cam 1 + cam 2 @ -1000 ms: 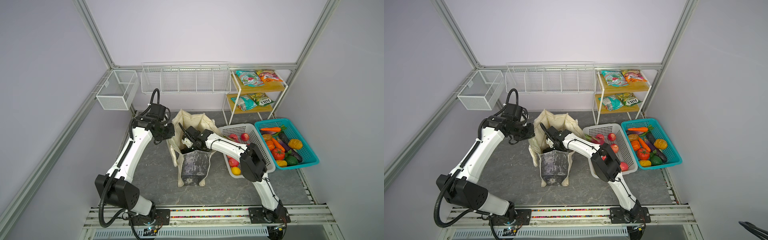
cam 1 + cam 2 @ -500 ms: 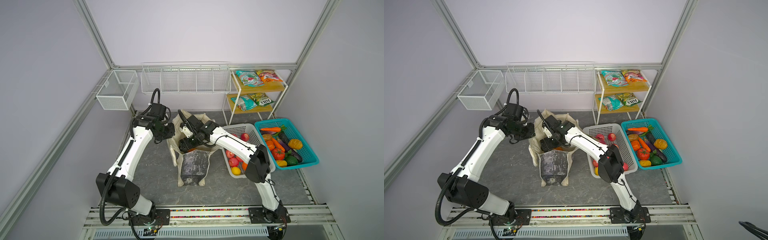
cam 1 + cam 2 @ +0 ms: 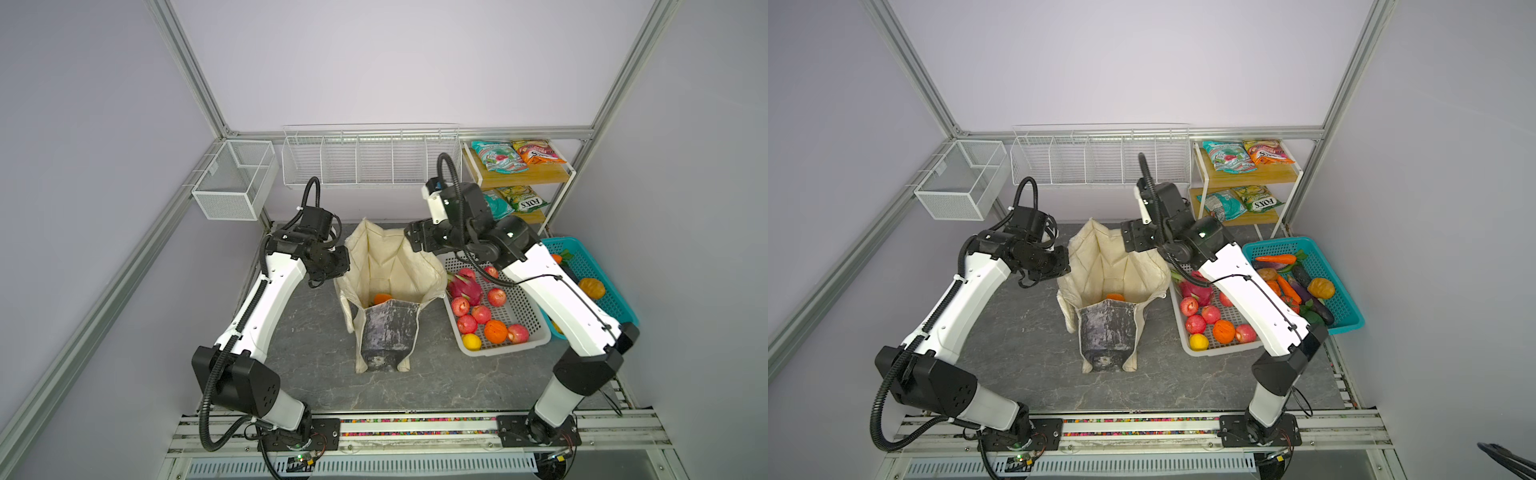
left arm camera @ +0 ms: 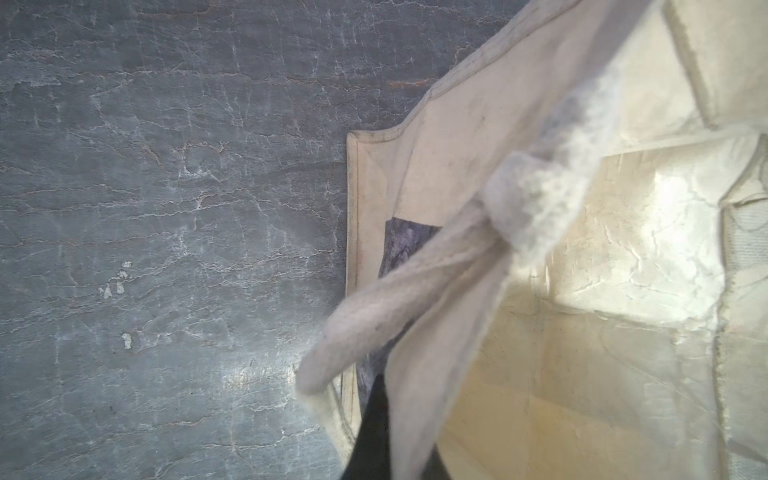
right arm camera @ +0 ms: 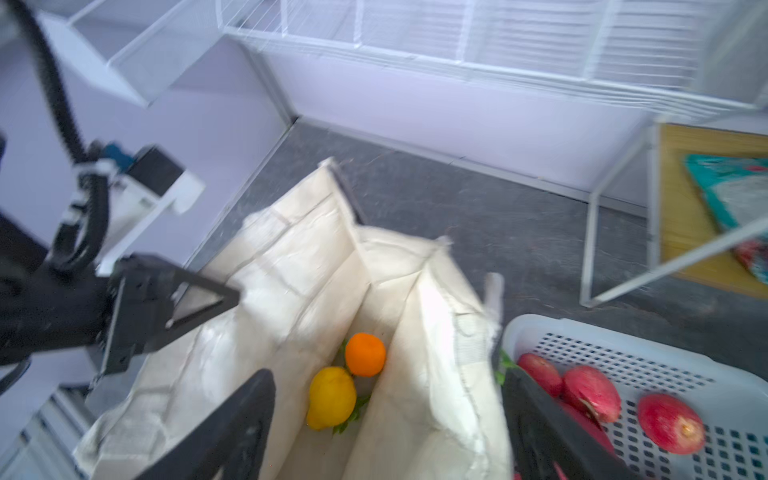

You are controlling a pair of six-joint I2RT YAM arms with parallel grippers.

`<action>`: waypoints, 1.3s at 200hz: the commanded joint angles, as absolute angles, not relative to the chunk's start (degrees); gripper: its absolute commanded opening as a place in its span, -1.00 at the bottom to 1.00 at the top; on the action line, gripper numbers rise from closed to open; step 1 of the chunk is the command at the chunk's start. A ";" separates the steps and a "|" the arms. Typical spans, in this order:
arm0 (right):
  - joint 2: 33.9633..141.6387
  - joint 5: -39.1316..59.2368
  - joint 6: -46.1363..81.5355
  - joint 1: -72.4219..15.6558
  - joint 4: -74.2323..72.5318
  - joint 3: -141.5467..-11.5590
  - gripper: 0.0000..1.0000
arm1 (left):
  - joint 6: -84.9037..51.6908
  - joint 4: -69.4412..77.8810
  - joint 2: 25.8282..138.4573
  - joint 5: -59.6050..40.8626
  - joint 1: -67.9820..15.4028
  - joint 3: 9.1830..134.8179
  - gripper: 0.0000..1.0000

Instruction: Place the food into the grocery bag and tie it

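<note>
On the table (image 3: 316, 353) the bag (image 3: 390, 266) stands open, with an orange (image 5: 365, 354) and a yellow fruit (image 5: 331, 398) touching at its bottom. At its left rim the left pincer (image 3: 344, 266) is clamped on the fabric. Above its right side the right pincer (image 5: 386, 374) hangs wide and empty, beside the basket (image 3: 536, 336).

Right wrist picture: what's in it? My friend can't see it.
An open cream bag holds an orange and a yellow fruit. The right arm's open jaws hang above it. Beside the bag, a white basket holds red apples.
</note>
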State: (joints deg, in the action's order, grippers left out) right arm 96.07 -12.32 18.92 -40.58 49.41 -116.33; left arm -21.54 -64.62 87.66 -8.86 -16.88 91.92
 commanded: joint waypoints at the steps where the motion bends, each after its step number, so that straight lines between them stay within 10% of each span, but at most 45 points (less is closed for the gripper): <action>1: 89.96 -15.68 28.48 -34.01 46.73 -107.27 0.76 | -20.57 -63.64 86.22 -8.62 -16.96 91.55 -1.00; 122: 76.27 -7.75 60.92 -13.16 52.63 -70.21 0.76 | -20.63 -62.49 85.24 -9.32 -16.96 89.36 -1.00; 260: 87.60 -13.96 75.06 -12.05 51.46 -69.29 0.96 | -21.62 -61.71 84.81 -10.22 -16.96 88.96 -1.00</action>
State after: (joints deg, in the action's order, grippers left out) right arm 85.10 -11.29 68.55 -12.19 54.98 -69.69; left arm -21.19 -62.85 86.02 -9.50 -16.88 89.21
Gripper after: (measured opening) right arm 0.980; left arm 0.047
